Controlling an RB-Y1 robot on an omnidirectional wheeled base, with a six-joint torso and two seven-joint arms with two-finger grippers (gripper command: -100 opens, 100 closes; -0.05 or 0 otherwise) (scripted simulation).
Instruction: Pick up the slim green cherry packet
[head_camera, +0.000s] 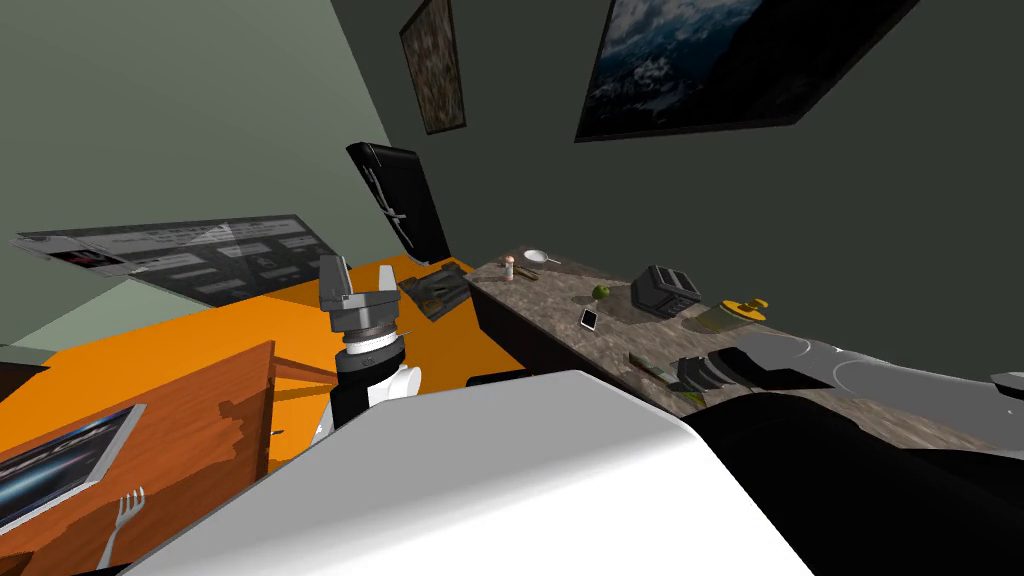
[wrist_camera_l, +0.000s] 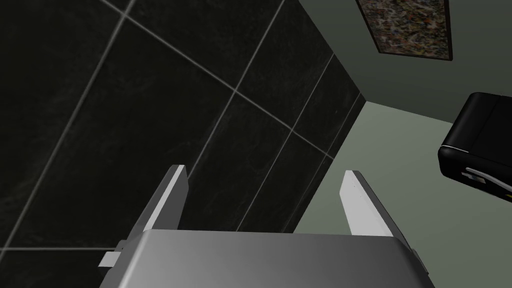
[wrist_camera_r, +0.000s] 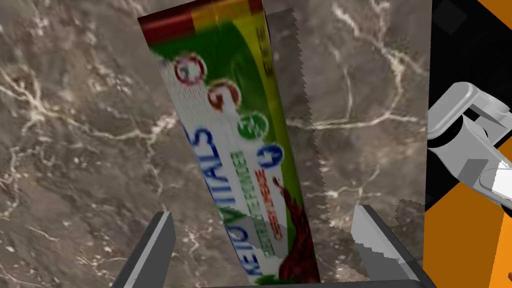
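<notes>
The packet (wrist_camera_r: 235, 150) shows only in part in the right wrist view. Its near end is hidden behind the gripper's dark body and its far end is cut by the picture's edge. The print is blurred, and I can read only "VITALS" in blue on a white, green, yellow and red wrapper.

It is one slim packet, and it lies flat on the brown marbled counter (wrist_camera_r: 75, 125) between the two fingers of the right gripper (wrist_camera_r: 262, 212). These fingers are spread wide, one at each side of the packet, and neither touches it. I cannot tell whether their tips touch the counter.

In the head view the packet (head_camera: 648, 364) is a thin strip, too small to read. It lies at about 4 o'clock from the phone (head_camera: 589, 318), and the right gripper (head_camera: 700, 372) is directly over its near end. The gripper is a dark shape there, and its fingers are hard to make out.

On the counter I also count one phone, one toaster (head_camera: 665, 290) at 2 o'clock from the phone, and one small green ball (head_camera: 600, 292) at 12 o'clock from the phone. There is one white plate (head_camera: 537, 257) at the far end.

The left gripper (head_camera: 355, 290) is raised at 9 o'clock from the phone, well apart from the counter. In the left wrist view the left gripper (wrist_camera_l: 265, 170) has its two fingers released and holds nothing.

One fork (head_camera: 125, 515) lies on the wooden table (head_camera: 200, 420), at 7 o'clock in the head view. Its handle is cut off.
</notes>
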